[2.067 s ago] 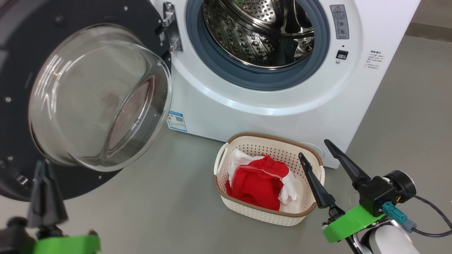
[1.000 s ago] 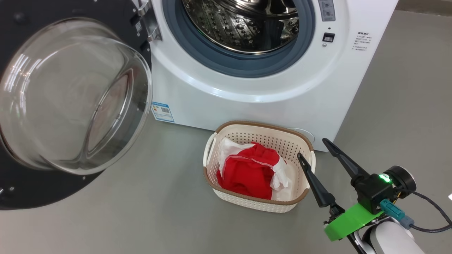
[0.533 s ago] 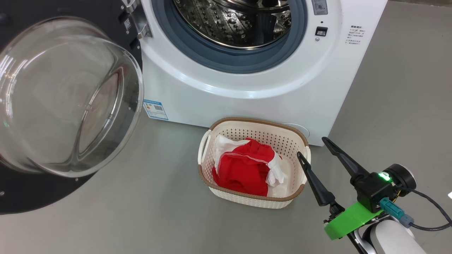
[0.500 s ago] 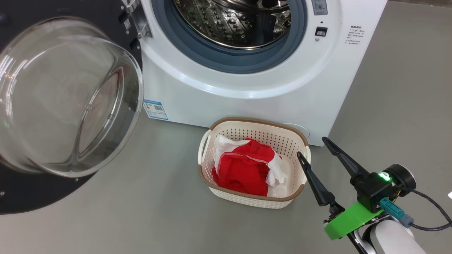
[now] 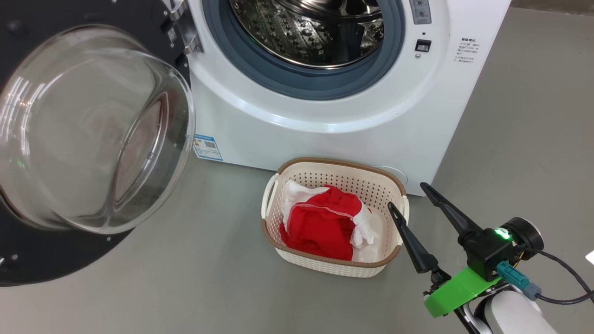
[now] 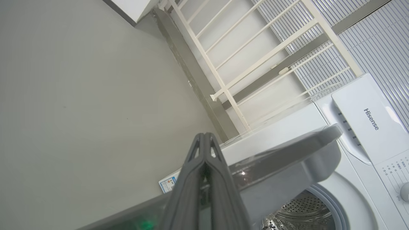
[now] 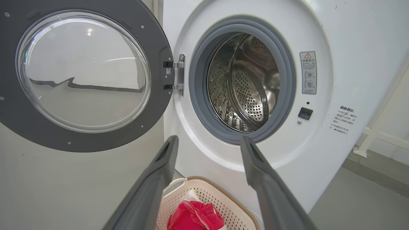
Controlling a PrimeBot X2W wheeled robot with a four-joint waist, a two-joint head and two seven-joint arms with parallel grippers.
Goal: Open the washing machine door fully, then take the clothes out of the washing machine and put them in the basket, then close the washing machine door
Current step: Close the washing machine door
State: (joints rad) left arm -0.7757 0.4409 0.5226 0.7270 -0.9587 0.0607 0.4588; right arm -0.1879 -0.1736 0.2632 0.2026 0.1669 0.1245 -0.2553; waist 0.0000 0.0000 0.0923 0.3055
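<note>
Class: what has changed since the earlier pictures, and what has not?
The left gripper, shut, moved from the head view's lower left corner to beside the washing machine door. The camera shifted too. Unchanged: door open, clothes in the basket, right gripper open beside it.

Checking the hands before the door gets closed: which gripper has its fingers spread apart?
The right gripper: its fingers stand wide apart, while the left gripper has them pressed together.

— Can you read that blue sticker (image 5: 207, 147) on the washing machine (image 5: 325, 139)?
— Print's too small. Same with the grey warning label (image 7: 308, 72).
— And the basket (image 5: 325, 268)?
— Its bottom's partly buried under the clothes (image 5: 325, 227). In the right wrist view its lower half is cut off.
— The door (image 5: 46, 264)?
— The head view's left edge clips its rim.
</note>
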